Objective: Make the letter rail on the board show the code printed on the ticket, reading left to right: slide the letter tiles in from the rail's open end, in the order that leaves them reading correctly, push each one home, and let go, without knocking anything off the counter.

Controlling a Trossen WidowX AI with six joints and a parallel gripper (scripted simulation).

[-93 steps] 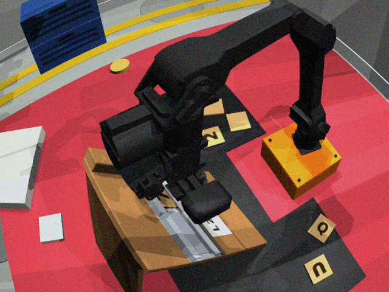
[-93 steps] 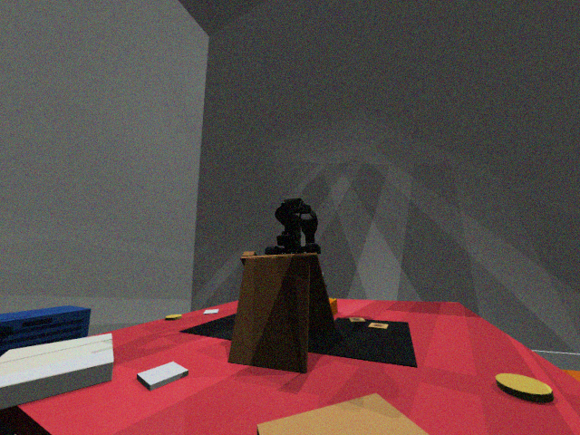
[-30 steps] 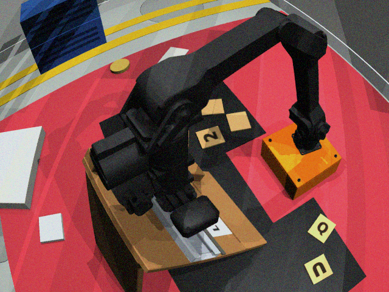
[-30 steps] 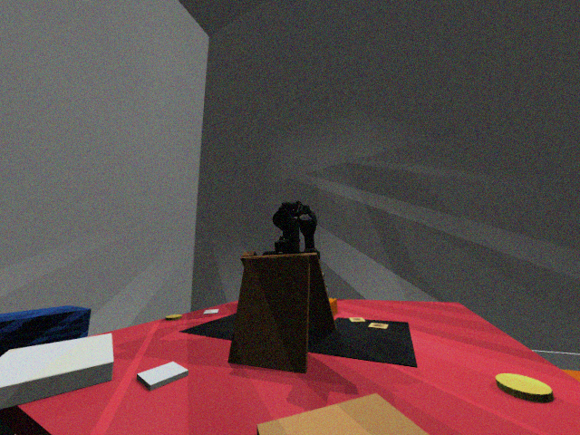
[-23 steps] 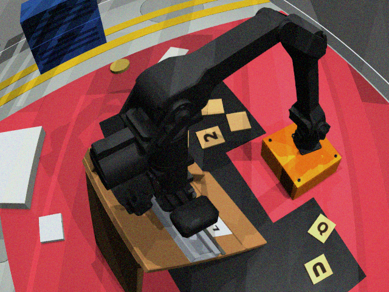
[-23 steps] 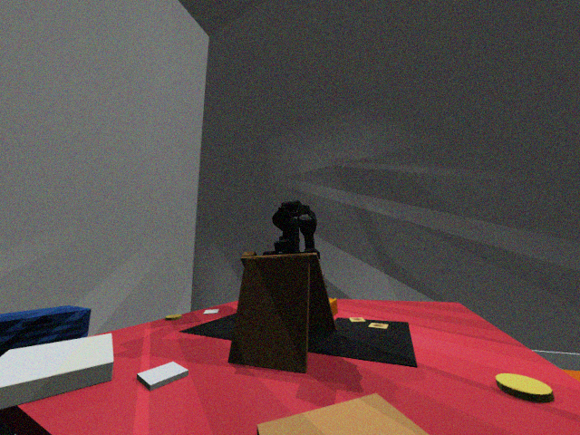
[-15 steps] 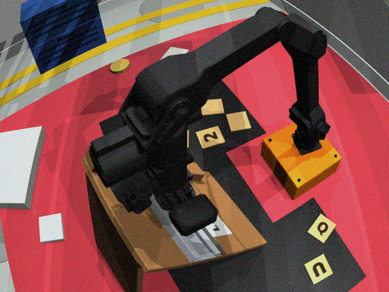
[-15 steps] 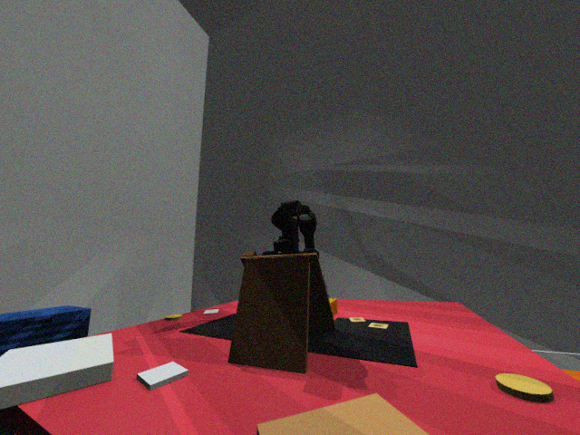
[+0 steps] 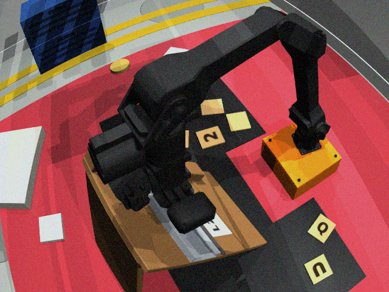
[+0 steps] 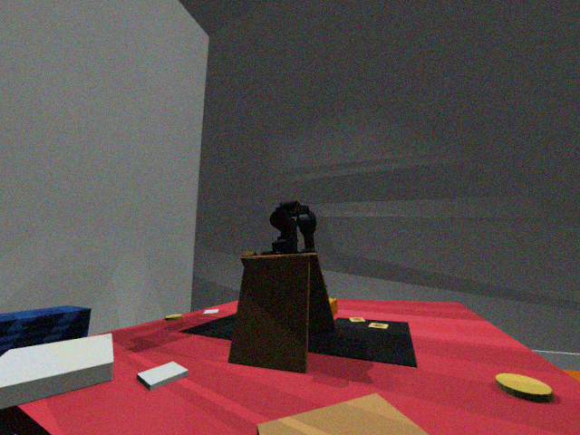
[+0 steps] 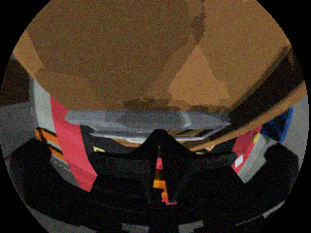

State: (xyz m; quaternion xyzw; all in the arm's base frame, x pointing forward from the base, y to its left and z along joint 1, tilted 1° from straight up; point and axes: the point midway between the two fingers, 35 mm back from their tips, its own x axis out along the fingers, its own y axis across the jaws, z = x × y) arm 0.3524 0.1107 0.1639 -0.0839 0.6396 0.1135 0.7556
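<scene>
The brown tilted board (image 9: pixel 141 232) (image 10: pixel 276 309) (image 11: pixel 130 33) carries a grey letter rail (image 9: pixel 200 245) (image 11: pixel 130 119). Beside the rail lies a white ticket (image 9: pixel 218 227); its print is partly covered by the wrist. My gripper (image 9: pixel 157 198) (image 11: pixel 158 131) is shut with nothing between the fingers, and it sits low over the upper part of the rail. I see no tile in the exposed part of the rail. On the black mat (image 9: pixel 251 128) lie a "2" tile (image 9: pixel 210 137) and two tiles with no visible letter (image 9: pixel 212 106) (image 9: pixel 237 120). A "Q" tile (image 9: pixel 321 228) and a "U" tile (image 9: pixel 318 269) lie on the near mat.
The arm's orange base box (image 9: pixel 301 160) stands to the right of the board. A blue crate (image 9: pixel 62 31), a yellow disc (image 9: pixel 119 65), a white slab (image 9: pixel 15 166) (image 10: pixel 56 365) and a small white block (image 9: pixel 51 227) (image 10: pixel 162 374) lie to the left. Another yellow disc (image 10: pixel 524 386) lies apart from them.
</scene>
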